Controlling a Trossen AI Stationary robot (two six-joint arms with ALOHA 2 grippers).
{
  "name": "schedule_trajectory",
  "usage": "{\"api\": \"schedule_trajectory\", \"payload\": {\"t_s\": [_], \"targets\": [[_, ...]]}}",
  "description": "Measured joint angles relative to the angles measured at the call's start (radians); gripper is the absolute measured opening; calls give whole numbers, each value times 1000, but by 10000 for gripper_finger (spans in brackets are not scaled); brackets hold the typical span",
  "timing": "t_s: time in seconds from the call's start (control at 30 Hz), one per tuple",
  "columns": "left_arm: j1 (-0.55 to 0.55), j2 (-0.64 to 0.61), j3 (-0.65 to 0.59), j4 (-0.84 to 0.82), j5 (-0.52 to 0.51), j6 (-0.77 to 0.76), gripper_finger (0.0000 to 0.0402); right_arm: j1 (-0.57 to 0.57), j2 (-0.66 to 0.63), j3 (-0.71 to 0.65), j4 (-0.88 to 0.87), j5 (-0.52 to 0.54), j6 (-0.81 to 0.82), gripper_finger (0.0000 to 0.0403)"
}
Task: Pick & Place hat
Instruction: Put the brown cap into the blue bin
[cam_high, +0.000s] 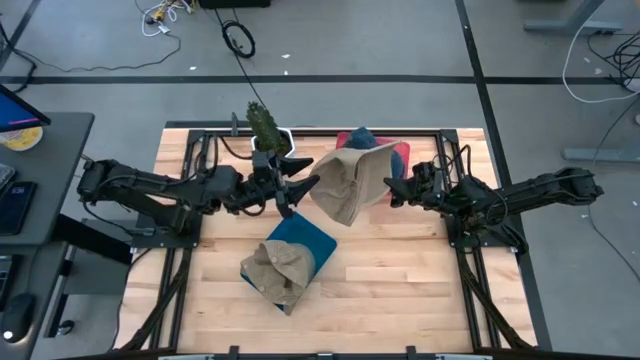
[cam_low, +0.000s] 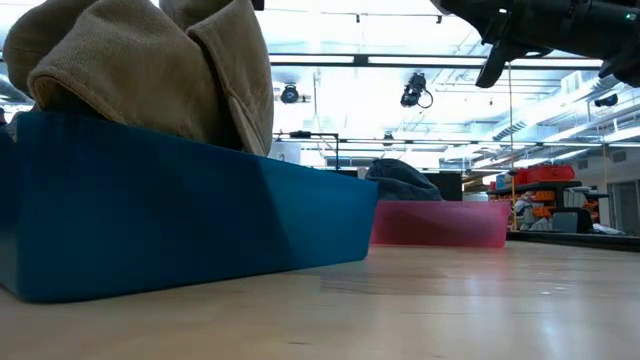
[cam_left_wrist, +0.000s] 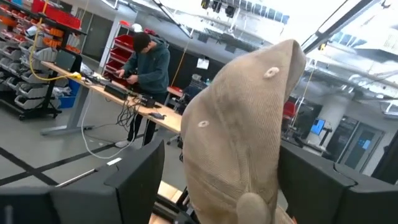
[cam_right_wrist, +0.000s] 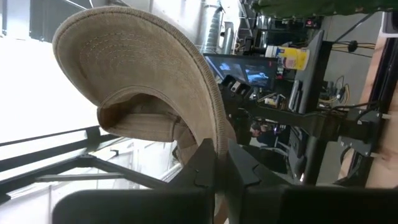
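A tan bucket hat (cam_high: 348, 182) is up in the air above the table's middle, between my two grippers. My right gripper (cam_high: 392, 190) is at its right side, shut on its brim. My left gripper (cam_high: 295, 188) is open at the hat's left side. In the left wrist view its two fingers (cam_left_wrist: 140, 180) stand wide on either side of the hat's crown (cam_left_wrist: 242, 137) without touching it. A second tan hat (cam_high: 275, 270) lies in a blue bin (cam_high: 312, 240). A dark blue hat (cam_high: 362, 137) lies in a red bin (cam_high: 400, 155). My right gripper (cam_right_wrist: 221, 146) pinches the edge of the tan hat's brim (cam_right_wrist: 208, 118) between its two shut fingers, coming level from the table's right side. The hat is lifted clear of the table, its brim and crown spreading out beyond the fingertips toward the left gripper.
A small green plant (cam_high: 265, 125) stands at the far edge, behind the left gripper. The blue bin (cam_low: 180, 210) fills the near left of the low view, with the red bin (cam_low: 440, 222) behind it. Bare wood (cam_high: 400, 290) lies toward the near right. A person (cam_left_wrist: 146, 74) works beyond the table.
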Motion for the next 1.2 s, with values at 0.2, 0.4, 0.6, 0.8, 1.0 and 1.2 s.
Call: {"api": "schedule_trajectory", "payload": {"t_s": [0.2, 0.4, 0.6, 0.8, 1.0, 1.2], "targets": [[0, 10, 0, -65, 19, 0, 248, 0, 0, 0, -17, -1, 0, 6], [0, 22, 1, -67, 27, 0, 163, 0, 0, 0, -21, -2, 0, 6], [0, 25, 0, -65, 27, -3, 45, 0, 0, 0, -57, -16, 0, 6], [-1, 25, 0, -65, 27, 23, 16, 0, 0, 0, -80, -23, 8, 16], [-19, 24, 0, -67, 24, 165, 14, 0, 0, 0, -70, -82, 0, 113], [-42, 24, 0, -66, 19, 298, 14, 0, 0, 0, -18, -151, 0, 225]]}}
